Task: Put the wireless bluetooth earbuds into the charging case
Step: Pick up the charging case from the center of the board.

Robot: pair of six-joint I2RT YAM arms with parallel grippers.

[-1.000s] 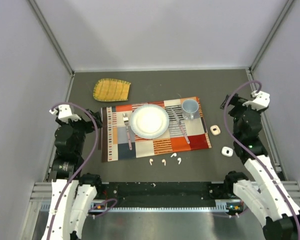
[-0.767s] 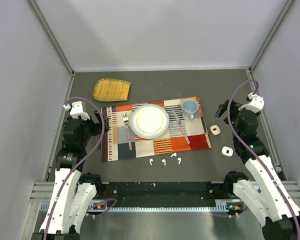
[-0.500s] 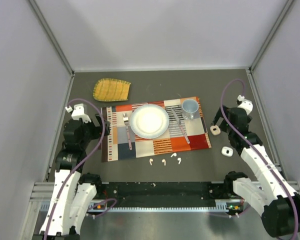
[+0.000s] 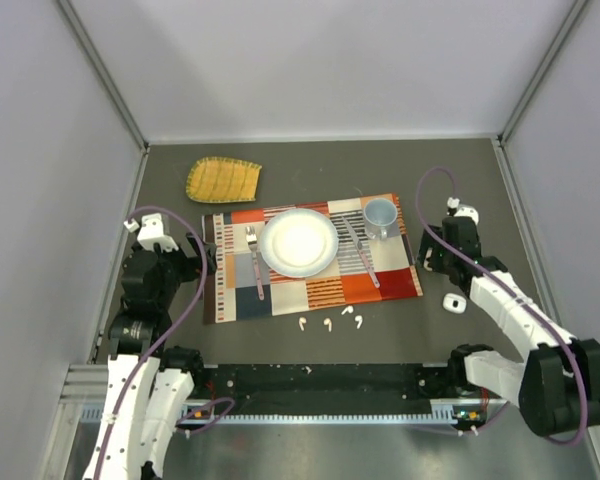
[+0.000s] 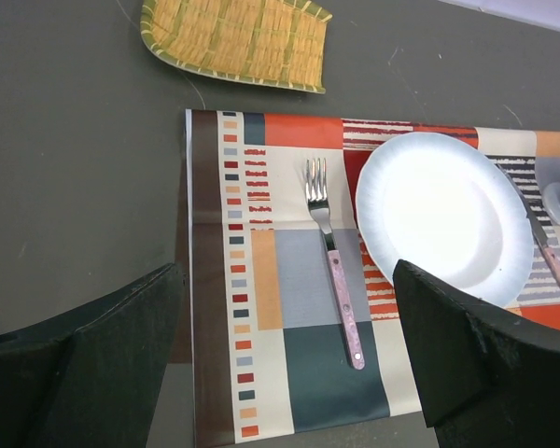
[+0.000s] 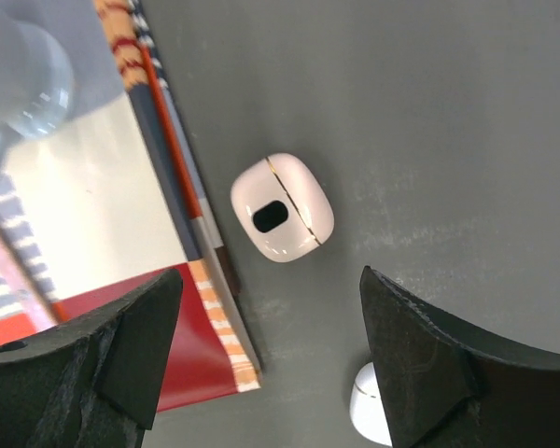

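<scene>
Several tiny white earbuds (image 4: 327, 323) lie in a loose row on the dark table just in front of the placemat. A pale pink charging case (image 6: 282, 207) with a dark oval opening lies beside the placemat's right edge. A second, white case (image 4: 453, 301) lies a little nearer; its edge shows in the right wrist view (image 6: 373, 415). My right gripper (image 4: 430, 256) is open and empty above the pink case, covering it in the top view; it also shows in the right wrist view (image 6: 269, 285). My left gripper (image 4: 202, 258) is open and empty over the placemat's left part, near the fork (image 5: 334, 271); it also shows in the left wrist view (image 5: 287, 280).
A patchwork placemat (image 4: 380, 285) holds a white plate (image 4: 298, 242), a fork (image 4: 254, 262), a knife (image 4: 360, 255) and a pale blue cup (image 4: 380, 215). A yellow woven tray (image 4: 223, 180) lies at the back left. Grey walls enclose the table.
My right arm has swung left and lowered until its gripper is over the pink case. My left arm has shifted slightly right toward the placemat's edge. The earbuds and cases have not moved.
</scene>
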